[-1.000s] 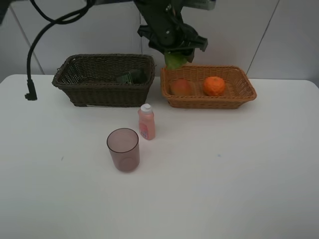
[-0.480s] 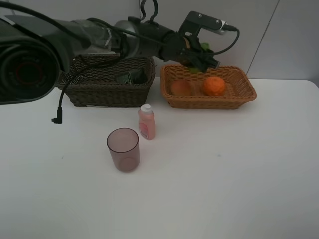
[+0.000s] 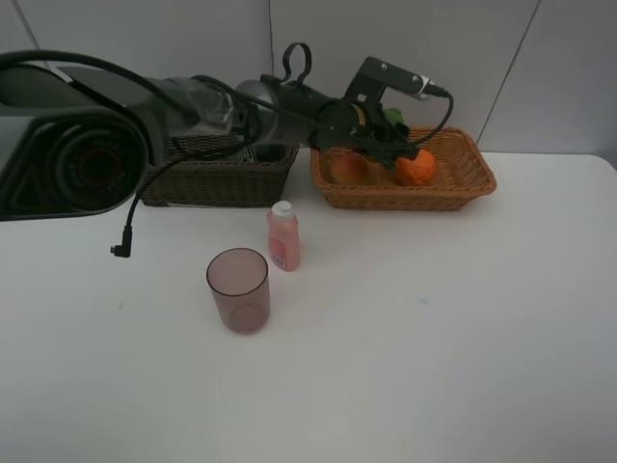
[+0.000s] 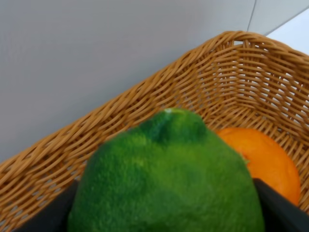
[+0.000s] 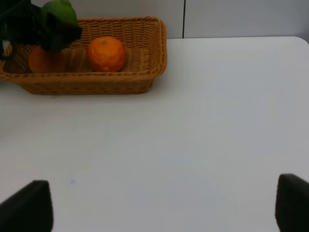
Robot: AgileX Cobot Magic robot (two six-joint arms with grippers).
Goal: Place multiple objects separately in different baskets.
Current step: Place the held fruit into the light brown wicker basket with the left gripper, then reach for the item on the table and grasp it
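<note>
**Grip.** The left gripper's dark fingers [image 4: 282,210] are clamped on either flank of the round, pebbly-skinned green fruit [image 4: 166,179], which fills the span between them. The right gripper [image 5: 157,205] stands spread, with nothing between its tips, over bare white table [image 5: 217,121].

**Location.** The left gripper [image 3: 384,135] holds the fruit over the shallow orange-tan wicker basket [image 3: 463,188]. From the fruit, the orange [image 3: 415,166] lies at 5 o'clock and the red-orange peach-like fruit [image 3: 349,169] at 7 o'clock. I cannot tell how far the fruit hangs clear of the basket floor.

**Handling, my judgement.** The fruit looks firm and fairly light, and its rough rind should give good friction. Being round, it will likely roll once freed. A hold across the widest girth, as now, suits it.

**Views.** The left wrist view alone shows the rind texture. The right wrist view confirms the fruit sits near the basket's back wall. Only the high view shows the deep dark brown wicker basket [image 3: 222,178]. It also shows the pink white-capped bottle [image 3: 282,236] at 1 o'clock of the translucent mauve cup [image 3: 238,289], both on the table.
</note>
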